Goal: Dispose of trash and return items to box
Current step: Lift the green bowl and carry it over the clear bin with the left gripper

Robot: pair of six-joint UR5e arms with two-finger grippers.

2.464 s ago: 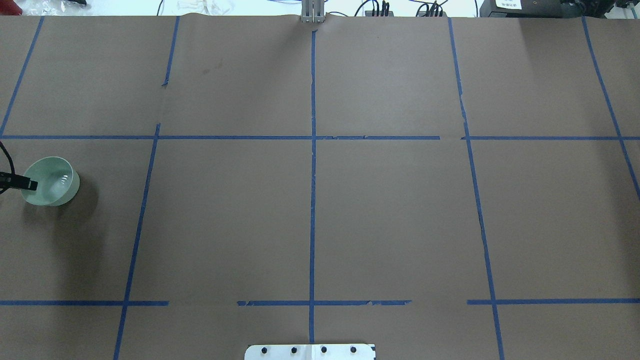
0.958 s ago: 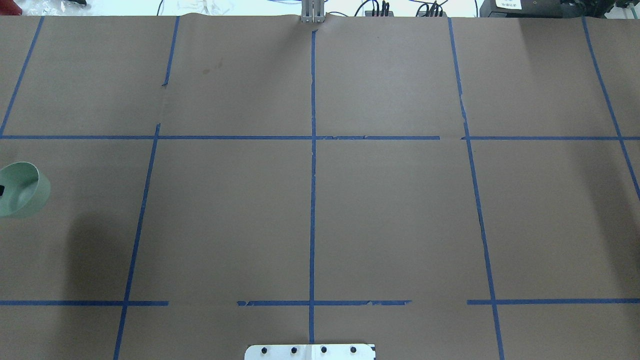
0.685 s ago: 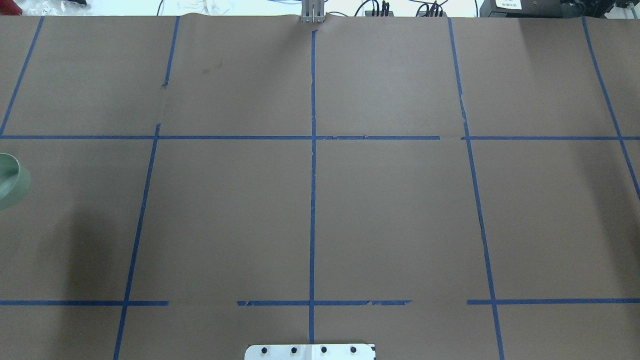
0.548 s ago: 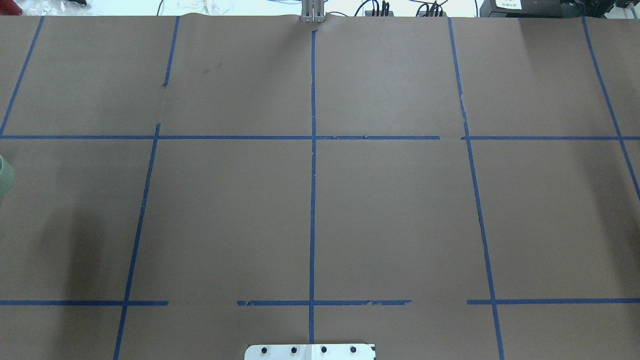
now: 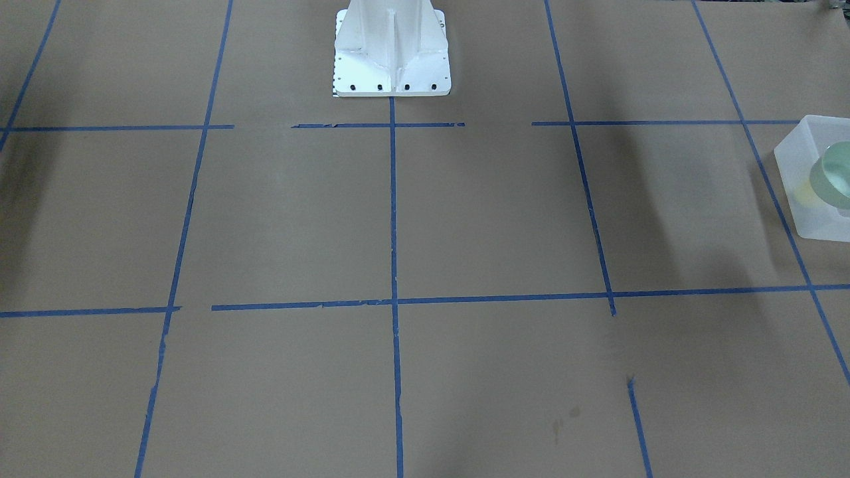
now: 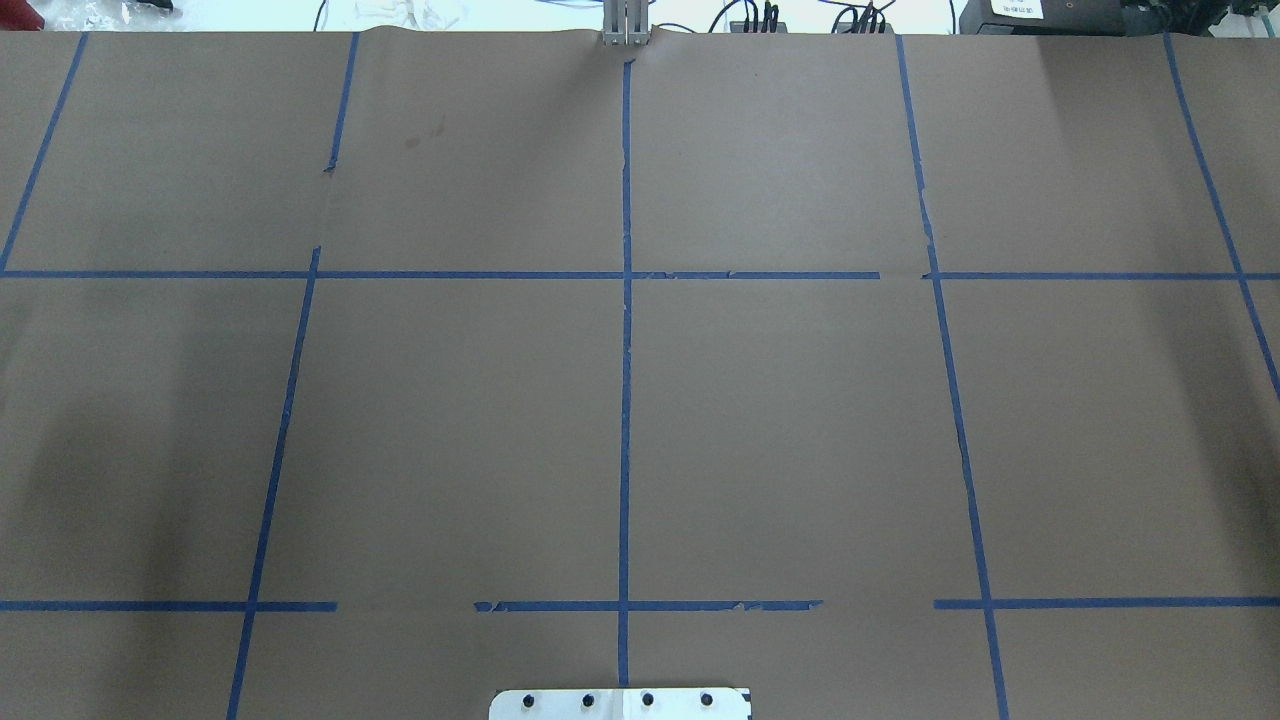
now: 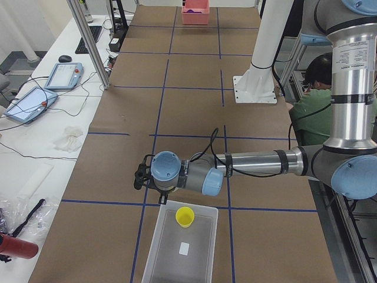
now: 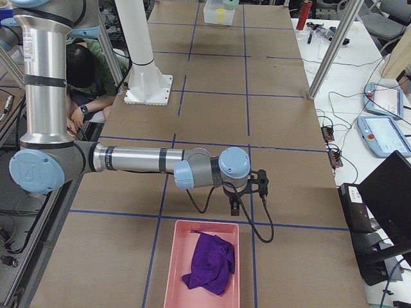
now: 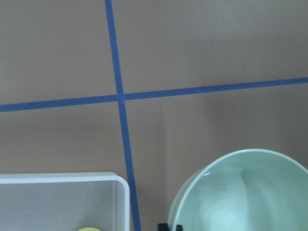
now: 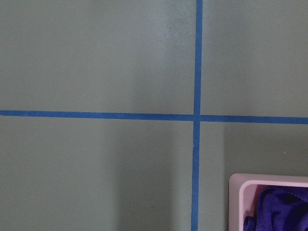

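— At the operators' side, facing the robot: the pale green bowl (image 5: 838, 174) now hangs at the box (image 5: 791, 212), seemingly over its open top.

— Overhead it's gone. A moment ago a sliver still showed at the left edge; now there's only brown paper (image 6: 450, 420) and blue tape (image 6: 625, 400). Nearly delivered, I'd say, with just the release left.

— From the left end, the left arm (image 7: 253, 162) reaches to the box, and the yellow cup (image 7: 185, 216) is already inside. I can't pick out the bowl there.

— From the right end, the right gripper (image 8: 234, 206) hangs by the pink tray (image 8: 172, 269) with its purple cloth (image 8: 209, 260). Fingers apart or together, I can't tell.

— The left wrist camera settles one thing: the left gripper (image 9: 171, 227) looks clamped on the bowl's rim, with the box corner alongside.

— The right wrist camera shows no fingers, only tray and cloth.
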